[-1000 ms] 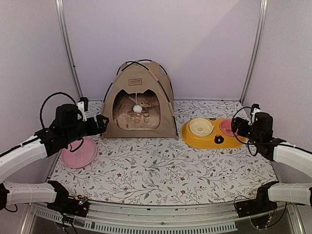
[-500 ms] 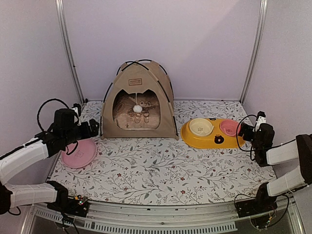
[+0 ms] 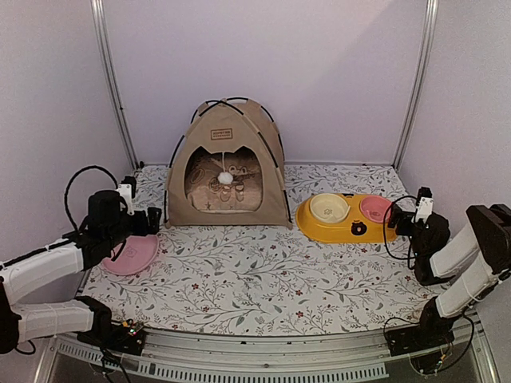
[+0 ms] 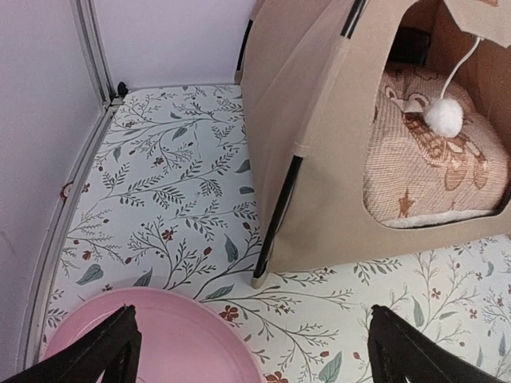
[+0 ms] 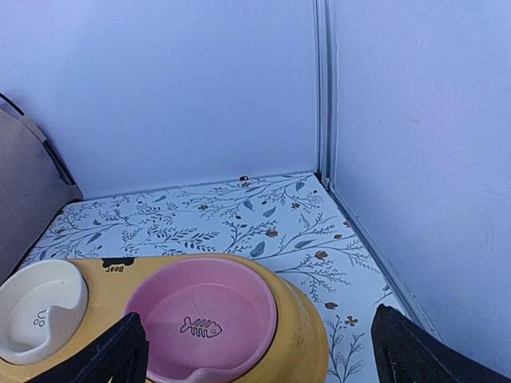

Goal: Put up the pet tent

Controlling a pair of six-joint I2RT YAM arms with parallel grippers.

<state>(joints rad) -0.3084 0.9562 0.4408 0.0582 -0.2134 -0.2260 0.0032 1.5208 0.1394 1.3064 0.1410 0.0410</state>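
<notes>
Gaping wide and empty, left pincer point(image 3: 151, 220) and right pincer point(image 3: 398, 218) are hovering apart from the upright pet tent point(image 3: 226, 171).

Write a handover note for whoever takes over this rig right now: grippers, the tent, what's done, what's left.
Left gripper: open, empty, low over the pink dish, left of the tent and apart from it.
Right gripper: open, empty, at the yellow feeder's right end.
Pet tent: upright at the back of the mat, poles in place, cushion inside, pom-pom hanging in the doorway.
Done: tent looks set up.
Left: seemingly nothing; perhaps park the arms.
</notes>
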